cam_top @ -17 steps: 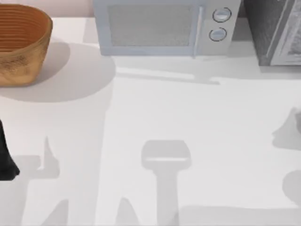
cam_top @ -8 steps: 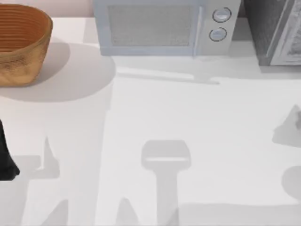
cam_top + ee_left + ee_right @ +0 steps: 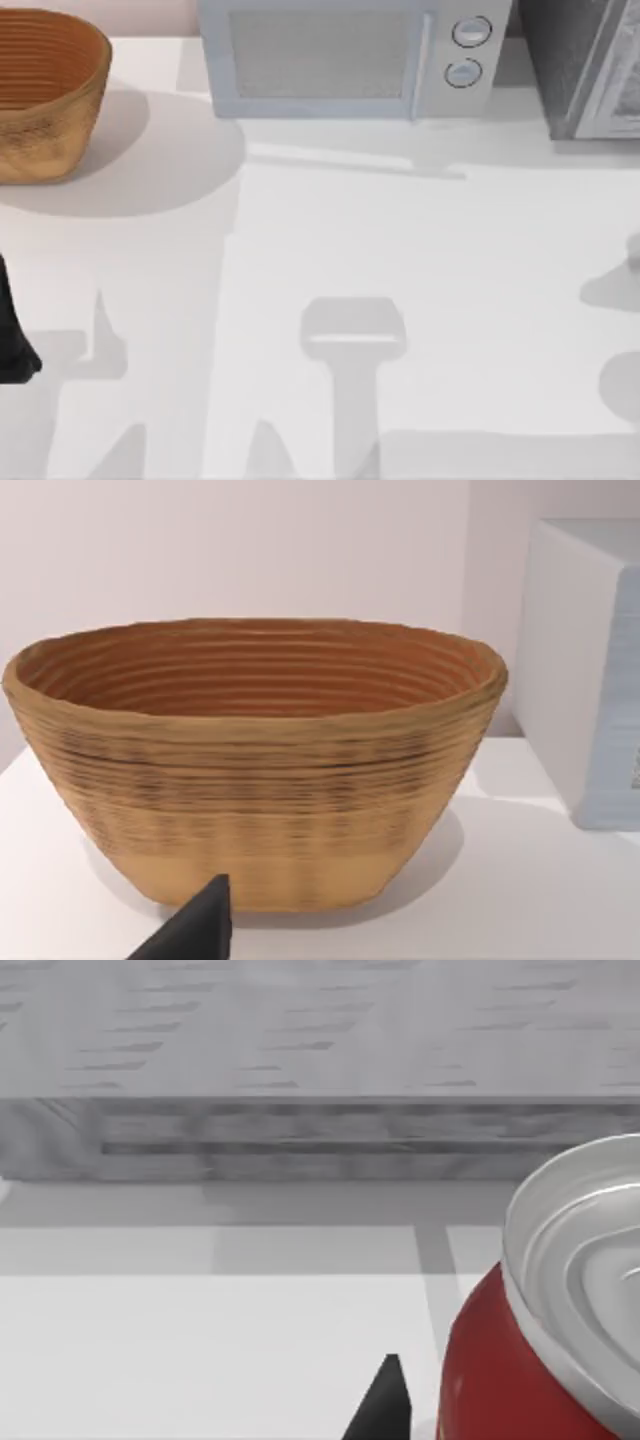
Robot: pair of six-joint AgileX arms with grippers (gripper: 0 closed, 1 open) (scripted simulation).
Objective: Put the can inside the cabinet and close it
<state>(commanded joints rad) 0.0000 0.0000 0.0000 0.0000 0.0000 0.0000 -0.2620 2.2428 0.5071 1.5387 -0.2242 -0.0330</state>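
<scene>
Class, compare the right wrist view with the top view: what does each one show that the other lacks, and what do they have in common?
Right wrist view alone: a red can with a silver top, close to the camera, and a dark fingertip of the right tool beside it.

Top view alone: a woven basket at the back left, a white microwave at the back middle, and part of the left arm at the left edge.

Shared: the grey cabinet, at the top view's back right, and the white table.

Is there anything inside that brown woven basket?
The basket looks empty: its ribbed inner wall shows bare down from the rim. Its floor is hidden by the near wall, so something low could lie there.
</scene>
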